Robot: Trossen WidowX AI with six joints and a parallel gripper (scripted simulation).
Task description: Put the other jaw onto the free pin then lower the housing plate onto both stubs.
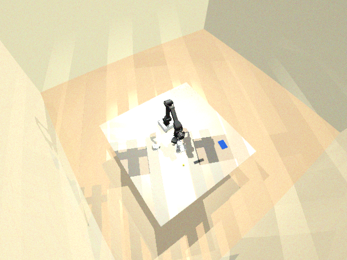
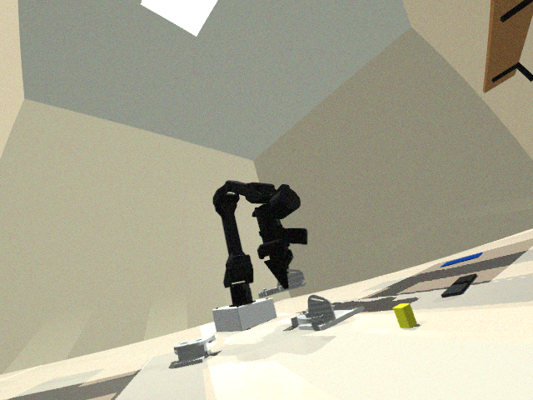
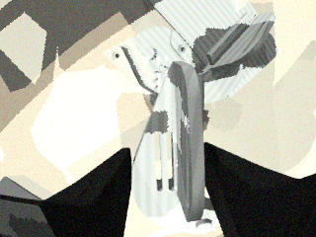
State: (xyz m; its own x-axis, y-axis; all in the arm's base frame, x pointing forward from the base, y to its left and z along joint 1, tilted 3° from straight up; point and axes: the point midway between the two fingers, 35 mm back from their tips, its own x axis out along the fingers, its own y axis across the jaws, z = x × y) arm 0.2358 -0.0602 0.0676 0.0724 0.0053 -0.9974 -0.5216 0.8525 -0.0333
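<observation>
My gripper (image 2: 284, 286) (image 3: 165, 153) is shut on a grey jaw (image 2: 296, 278) (image 3: 193, 148), whose upright pad stands between the fingers in the wrist view. The held jaw hangs above the table, behind the base plate (image 2: 344, 317) (image 3: 193, 19) in the exterior view. The other jaw (image 2: 321, 311) (image 3: 242, 46) sits on the base plate, its pad upright. The gear teeth are too small to judge, and I cannot make out the free pin. The grey housing plate (image 1: 155, 147) (image 2: 192, 349) lies apart on the table, left of the base plate.
A yellow block (image 1: 183, 164) (image 2: 405, 315) stands in front of the base plate. A black slab (image 1: 198, 161) (image 2: 460, 285) and a blue flat piece (image 1: 222, 144) (image 2: 461, 260) lie to the right. The arm's pale base block (image 2: 245, 316) is behind. Hard shadows cross the table.
</observation>
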